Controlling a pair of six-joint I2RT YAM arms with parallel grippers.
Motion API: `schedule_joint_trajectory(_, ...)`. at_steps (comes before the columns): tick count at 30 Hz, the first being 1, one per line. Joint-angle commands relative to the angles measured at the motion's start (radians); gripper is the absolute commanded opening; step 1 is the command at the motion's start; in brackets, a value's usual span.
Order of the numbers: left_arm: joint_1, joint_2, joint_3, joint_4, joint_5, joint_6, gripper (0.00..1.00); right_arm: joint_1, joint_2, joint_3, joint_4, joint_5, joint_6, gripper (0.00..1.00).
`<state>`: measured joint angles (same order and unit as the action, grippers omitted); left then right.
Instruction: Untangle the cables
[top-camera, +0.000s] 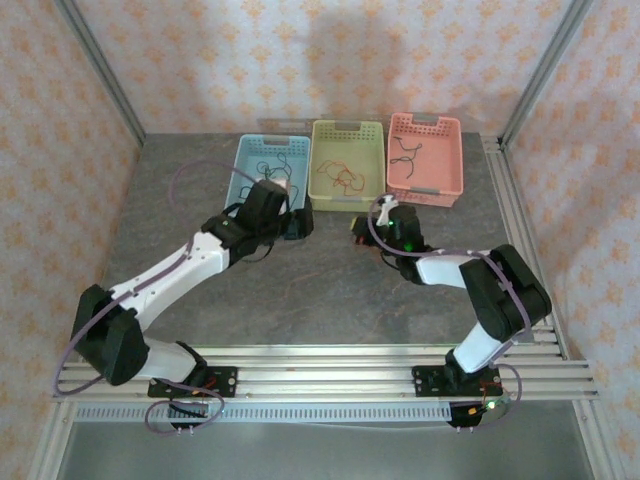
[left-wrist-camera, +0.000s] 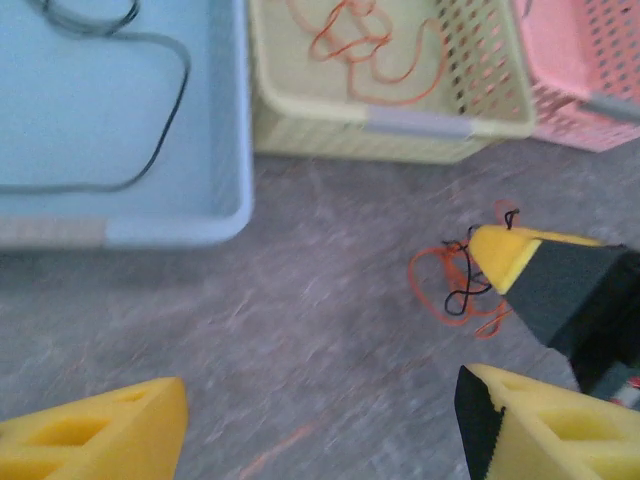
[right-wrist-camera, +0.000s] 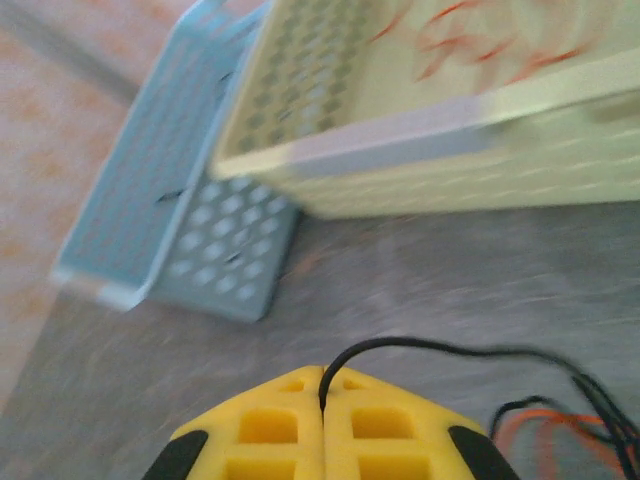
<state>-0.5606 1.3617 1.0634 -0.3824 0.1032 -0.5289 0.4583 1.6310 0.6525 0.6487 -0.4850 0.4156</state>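
A small tangle of orange-red and black cables (left-wrist-camera: 455, 285) lies on the grey table in front of the green basket. My right gripper (right-wrist-camera: 323, 375) is shut on a black cable (right-wrist-camera: 450, 348) that arcs out from between its yellow tips toward the orange loops (right-wrist-camera: 530, 425). The left wrist view shows that right gripper (left-wrist-camera: 500, 255) raised above the tangle. My left gripper (left-wrist-camera: 320, 430) is open over bare table to the left of the tangle, with nothing between its fingers. From above, the left gripper (top-camera: 295, 222) and the right gripper (top-camera: 360, 228) face each other.
Three baskets stand in a row at the back. The blue basket (top-camera: 248, 150) holds a black cable (left-wrist-camera: 150, 130), the green basket (top-camera: 318, 160) an orange one (left-wrist-camera: 370, 55), and the pink basket (top-camera: 450, 150) a dark one (top-camera: 407, 152). Metal rails run along the near and right edges.
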Motion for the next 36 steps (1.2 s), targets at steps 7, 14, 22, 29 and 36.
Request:
schedule_joint_trajectory(7, 0.008, -0.144, -0.101, -0.013, -0.099, -0.016, 0.72, 0.079, -0.015, -0.003, 0.127, -0.169, -0.069, 0.0)
schedule_joint_trajectory(14, 0.006, -0.113, -0.089, -0.019, -0.051, -0.011, 0.71, 0.054, -0.089, -0.071, 0.129, 0.013, -0.076, 0.0)
schedule_joint_trajectory(22, -0.071, 0.098, 0.051, -0.049, 0.0, 0.055, 0.7, -0.036, -0.224, -0.136, -0.066, 0.41, -0.069, 0.0)
schedule_joint_trajectory(29, -0.145, 0.372, 0.268, -0.132, 0.025, 0.108, 0.69, -0.07, -0.218, -0.149, -0.084, 0.47, -0.029, 0.0)
schedule_joint_trajectory(36, -0.16, 0.606, 0.456, -0.222, 0.068, 0.115, 0.64, -0.081, -0.214, -0.152, -0.086, 0.47, -0.018, 0.0)
